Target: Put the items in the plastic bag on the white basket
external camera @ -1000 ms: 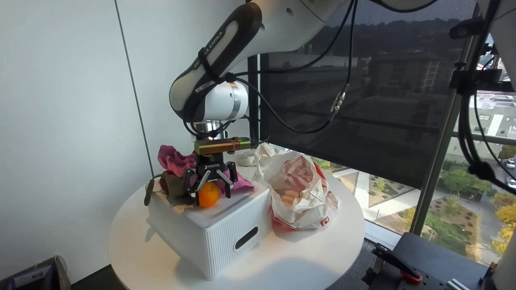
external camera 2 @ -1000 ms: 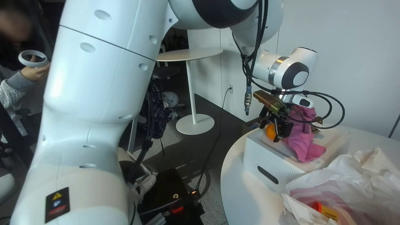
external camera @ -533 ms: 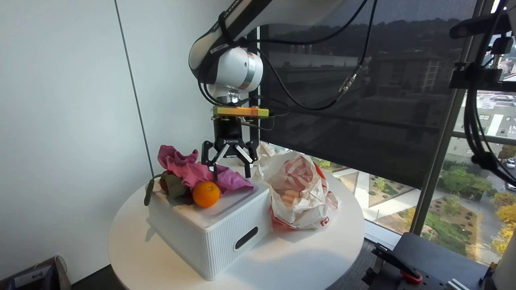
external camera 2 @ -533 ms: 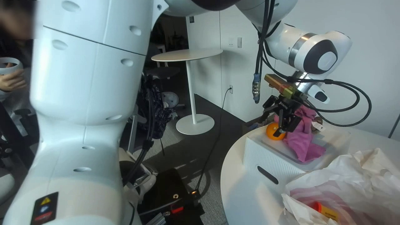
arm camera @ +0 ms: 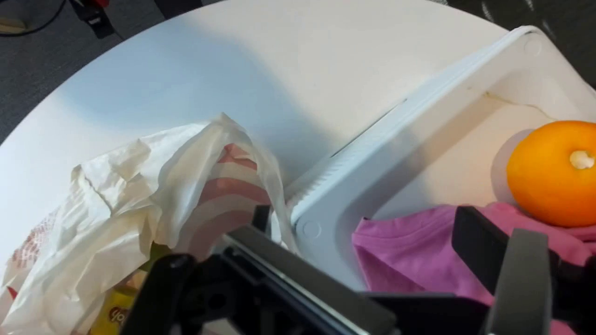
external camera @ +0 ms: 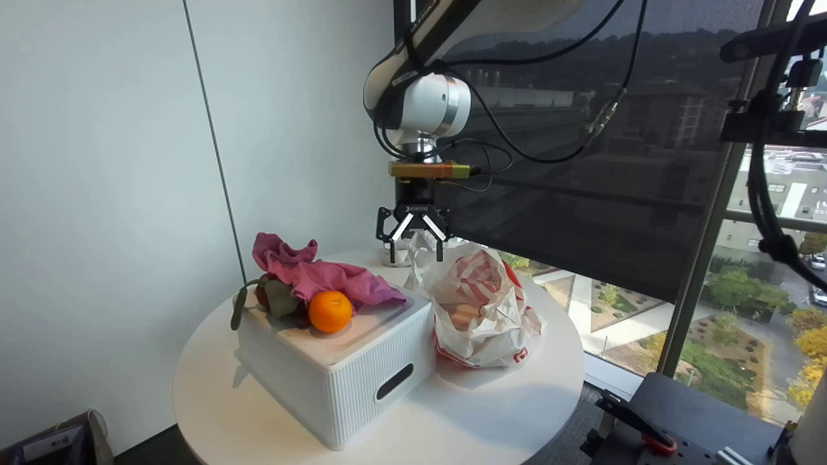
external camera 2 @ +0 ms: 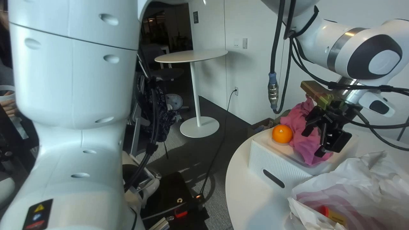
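The white basket (external camera: 349, 403) stands on a round table, and things lie on its recessed top. On it are an orange (external camera: 330, 311), a crumpled pink cloth (external camera: 342, 282) and a grey-green item (external camera: 279, 298) at its far end. The orange (arm camera: 554, 172) and cloth (arm camera: 414, 251) also show in the wrist view. The white plastic bag (external camera: 481, 326) lies open beside the basket; a yellow tub with a red lid (external camera 2: 335, 217) shows inside, and its other contents are partly hidden. My gripper (external camera: 416, 251) is open with nothing between its fingers, above the table between cloth and bag.
The round table (external camera: 517, 400) carries basket and bag, which stand close together. A pale object (external camera: 395, 253) sits behind the gripper. A wall stands behind the table, and a dark window shade (external camera: 555, 194) hangs behind the bag. Cables loop from the arm.
A second ago my open gripper was down around the orange. It has risen and moved across toward the bag. The orange stays on the basket's top.
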Action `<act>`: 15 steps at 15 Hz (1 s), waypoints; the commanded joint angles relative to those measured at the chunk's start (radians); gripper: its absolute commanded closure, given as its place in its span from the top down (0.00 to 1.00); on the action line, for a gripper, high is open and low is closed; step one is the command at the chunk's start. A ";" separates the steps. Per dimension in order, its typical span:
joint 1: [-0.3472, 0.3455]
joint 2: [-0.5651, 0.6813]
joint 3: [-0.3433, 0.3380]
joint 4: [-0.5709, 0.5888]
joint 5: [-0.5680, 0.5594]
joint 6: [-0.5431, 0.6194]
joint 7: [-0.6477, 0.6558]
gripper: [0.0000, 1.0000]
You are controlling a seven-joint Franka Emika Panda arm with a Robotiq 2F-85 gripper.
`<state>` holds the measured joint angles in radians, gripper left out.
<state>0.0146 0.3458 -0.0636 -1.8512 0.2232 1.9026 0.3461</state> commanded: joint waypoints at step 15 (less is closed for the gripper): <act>-0.028 0.217 -0.138 -0.146 -0.185 0.565 0.163 1.00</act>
<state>-0.0324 0.4850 -0.1823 -2.0526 0.0684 2.4175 0.4717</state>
